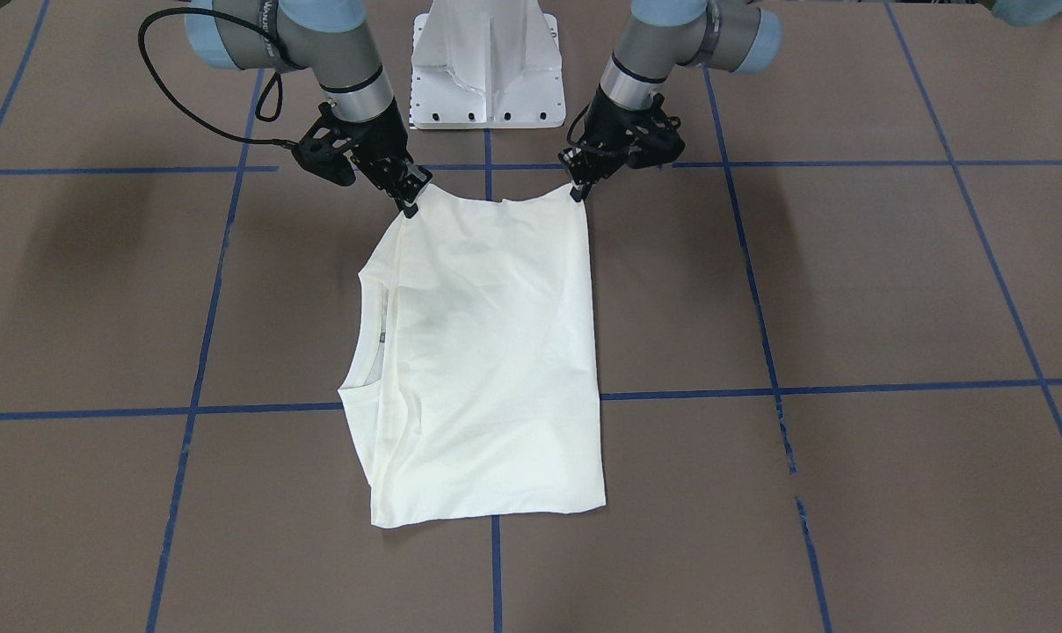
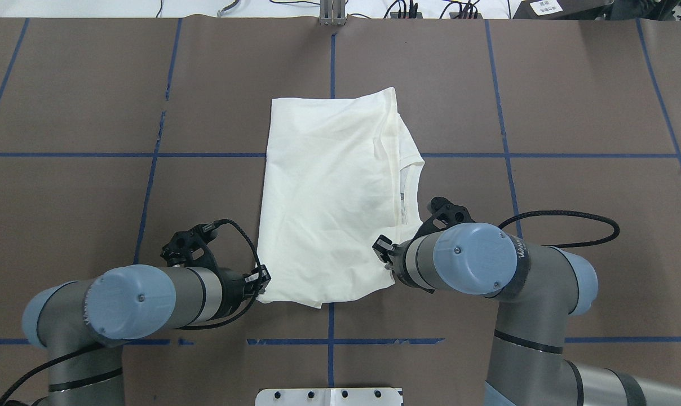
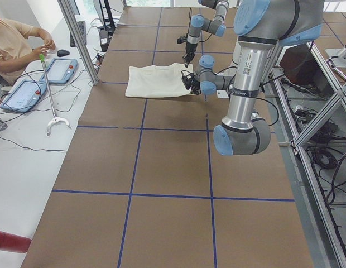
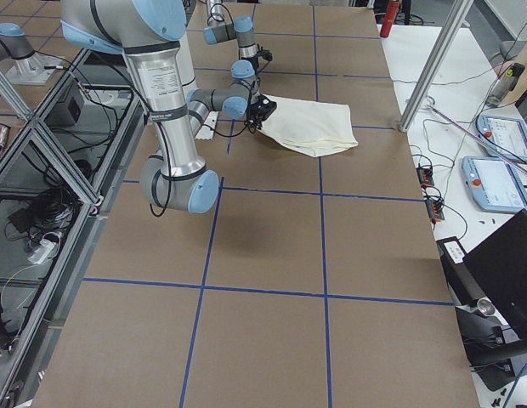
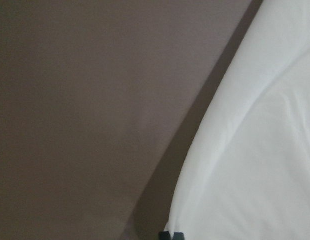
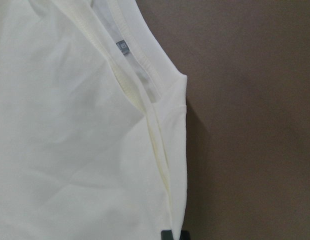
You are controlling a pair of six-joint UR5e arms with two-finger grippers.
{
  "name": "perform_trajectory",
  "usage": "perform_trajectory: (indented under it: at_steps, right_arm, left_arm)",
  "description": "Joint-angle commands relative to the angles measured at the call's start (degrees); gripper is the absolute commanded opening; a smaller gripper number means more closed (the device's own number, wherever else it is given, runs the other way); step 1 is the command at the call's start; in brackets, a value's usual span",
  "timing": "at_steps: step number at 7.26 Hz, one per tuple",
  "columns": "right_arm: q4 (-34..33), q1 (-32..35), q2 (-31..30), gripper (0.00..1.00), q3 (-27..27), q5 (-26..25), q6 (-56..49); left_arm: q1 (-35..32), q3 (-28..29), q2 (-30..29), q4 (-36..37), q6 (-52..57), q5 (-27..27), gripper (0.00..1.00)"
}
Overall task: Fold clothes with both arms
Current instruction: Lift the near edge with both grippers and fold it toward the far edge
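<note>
The cream long-sleeved T-shirt [image 2: 329,192] lies folded in a rectangle on the brown table, and its ribbed collar [image 2: 411,186] points to the robot's right. The cat print and lettering are hidden. My left gripper [image 2: 261,280] is shut on the shirt's near left corner, which also shows in the front view [image 1: 578,189]. My right gripper [image 2: 383,248] is shut on the near right corner by the shoulder, also seen in the front view [image 1: 408,207]. The near edge sags a little between the two grips. The right wrist view shows the collar [image 6: 140,60] and its grey label.
The white pedestal base [image 1: 487,70] stands just behind the grippers. Blue tape lines [image 2: 332,56] grid the table. In the exterior left view an operator [image 3: 11,44] sits beyond the table's far side with tablets [image 3: 25,92] and a grabber stick [image 3: 50,95].
</note>
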Motion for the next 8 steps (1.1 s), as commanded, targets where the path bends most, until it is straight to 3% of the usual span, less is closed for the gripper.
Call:
perform_trajectory:
  at_steps: [1, 2, 3, 5, 7, 8]
  right_arm:
    - [0.00, -1.95, -5.44, 0.00, 8.24, 0.16, 1.22]
    - [0.00, -1.87, -7.13, 0.00, 13.16, 0.07, 2.11]
    - [0.00, -1.27, -6.28, 0.00, 13.91, -0.10, 2.29]
    - [-0.09, 6.79, 1.15, 0.00, 5.53, 0.07, 2.03]
    - [0.43, 13.57, 6.01, 0.00, -2.48, 5.40, 1.68]
    - [0.79, 14.20, 9.34, 0.00, -7.65, 5.52, 1.68]
  left_arm:
    - [2.71, -10.53, 1.29, 3.46, -6.25, -0.26, 0.00]
    - [2.72, -13.79, 0.59, 3.46, -7.23, -1.66, 0.00]
    - [0.54, -14.00, -0.54, 3.54, -7.07, -2.02, 0.00]
    - [-9.54, -8.94, -4.13, 3.54, -2.44, -2.55, 0.00]
    - [-15.53, -2.69, -6.26, 2.76, 2.31, -6.50, 0.00]
    - [-17.56, 1.08, -8.53, 2.58, 3.55, -6.51, 0.00]
